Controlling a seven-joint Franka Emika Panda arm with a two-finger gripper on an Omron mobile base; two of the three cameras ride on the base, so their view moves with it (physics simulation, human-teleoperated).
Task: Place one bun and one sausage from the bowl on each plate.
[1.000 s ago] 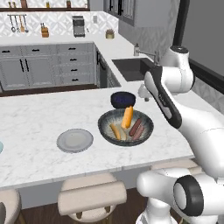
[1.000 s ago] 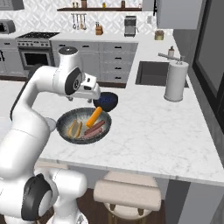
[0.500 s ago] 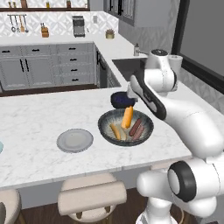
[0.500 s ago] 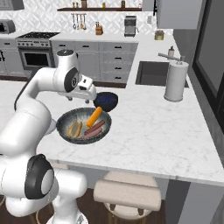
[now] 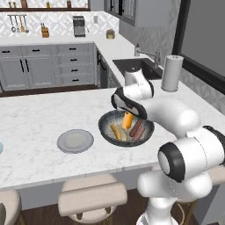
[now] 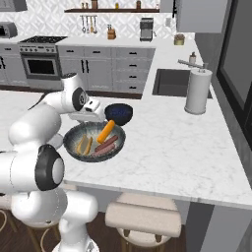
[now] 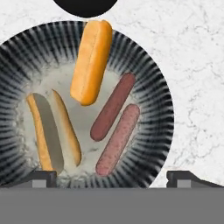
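Now the claw [image 7: 112,177] has swung over the bowl [image 7: 144,57]; it is wide open; buns [image 7: 91,61] and sausages [image 7: 113,106] lie right below.

The wide, shallow dark ribbed bowl [image 7: 144,65] with a pale inside holds two golden buns — one closed bun [image 7: 91,59] leaning on the rim, one split bun [image 7: 52,131] lying flat — and two reddish-brown sausages [image 7: 116,124] side by side. A flat round grey plate [image 5: 75,141] lies left of the bowl on the white marble bench [image 5: 35,118].

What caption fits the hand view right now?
Open gripper above the bowl holding two buns and two sausages.
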